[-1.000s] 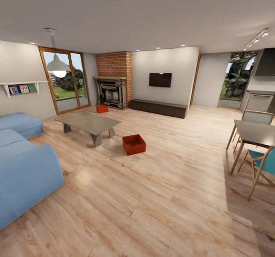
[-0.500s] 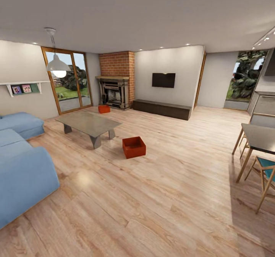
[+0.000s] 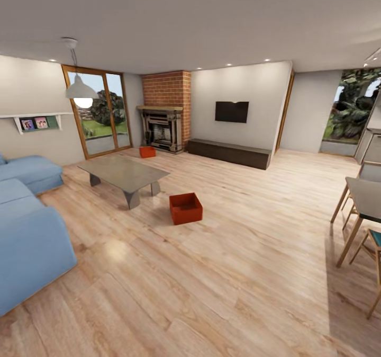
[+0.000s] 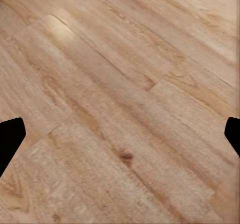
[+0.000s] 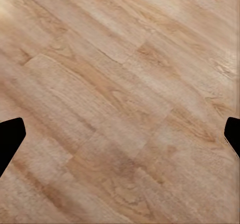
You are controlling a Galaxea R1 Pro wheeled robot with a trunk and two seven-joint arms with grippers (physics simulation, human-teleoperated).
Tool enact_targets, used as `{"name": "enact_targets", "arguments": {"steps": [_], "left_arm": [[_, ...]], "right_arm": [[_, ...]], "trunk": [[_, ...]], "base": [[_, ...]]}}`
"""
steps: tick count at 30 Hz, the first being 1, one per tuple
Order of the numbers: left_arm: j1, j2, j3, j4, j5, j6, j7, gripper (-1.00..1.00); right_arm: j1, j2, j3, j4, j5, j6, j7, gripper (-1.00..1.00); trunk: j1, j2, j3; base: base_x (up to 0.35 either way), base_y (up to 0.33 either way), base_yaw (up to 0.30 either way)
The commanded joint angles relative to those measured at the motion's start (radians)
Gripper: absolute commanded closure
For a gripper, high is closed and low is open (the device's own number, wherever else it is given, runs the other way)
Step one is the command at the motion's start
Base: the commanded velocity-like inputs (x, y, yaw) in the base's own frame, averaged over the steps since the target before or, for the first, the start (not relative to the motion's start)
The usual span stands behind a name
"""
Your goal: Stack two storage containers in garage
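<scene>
I am in the living room, on light wood-plank flooring. One orange-red storage container (image 3: pixel 185 208) stands open-topped on the planks just right of the low grey coffee table (image 3: pixel 125 173). The other storage container (image 3: pixel 147 151) sits farther back, in front of the brick fireplace (image 3: pixel 164 128). My left gripper (image 4: pixel 120 136) is open over bare planks, its dark fingertips (image 4: pixel 9 139) far apart. In the same way, the right gripper (image 5: pixel 120 136) is open above the wood with nothing between its fingertips (image 5: pixel 9 136). The garage is out of view.
A blue sofa (image 3: pixel 29 224) fills the near left. At the right edge stand a dining table (image 3: pixel 365 198) and chairs. A long dark low cabinet (image 3: pixel 230 153) runs along the back wall under a TV. Wide open planks lie between me and the near container.
The whole head view has shifted: the dining table has slid toward the right edge and the fireplace has drifted right. The containers stay where they were on the floor.
</scene>
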Motion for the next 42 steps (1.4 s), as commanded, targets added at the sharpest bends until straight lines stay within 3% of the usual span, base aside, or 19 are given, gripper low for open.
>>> {"name": "enact_targets", "arguments": {"steps": [1, 22, 34, 42], "left_arm": [[-0.001, 0.000, -0.002, 0.004, 0.007, -0.006, -0.002, -1.00], [-0.001, -0.001, -0.002, 0.004, 0.007, -0.006, -0.002, -1.00], [-0.001, 0.000, -0.002, 0.004, 0.007, -0.006, -0.002, -1.00], [-0.001, -0.001, -0.002, 0.004, 0.007, -0.006, -0.002, -1.00]], "right_arm": [[0.000, -0.001, 0.003, 0.000, 0.004, -0.001, -0.005, -1.00], [0.000, -0.001, 0.003, 0.000, 0.005, -0.001, -0.005, -1.00], [0.000, -0.001, 0.003, 0.000, 0.006, -0.001, -0.006, -1.00], [0.000, -0.001, 0.003, 0.000, 0.006, -0.002, -0.007, -1.00]], "trunk": [[0.001, 0.000, 0.000], [0.001, 0.000, 0.000], [0.001, 0.000, 0.000], [0.001, 0.000, 0.000]], "base": [[0.263, -0.224, 0.006], [0.263, -0.224, 0.071], [0.263, -0.224, 0.240], [0.263, -0.224, 0.040]]}}
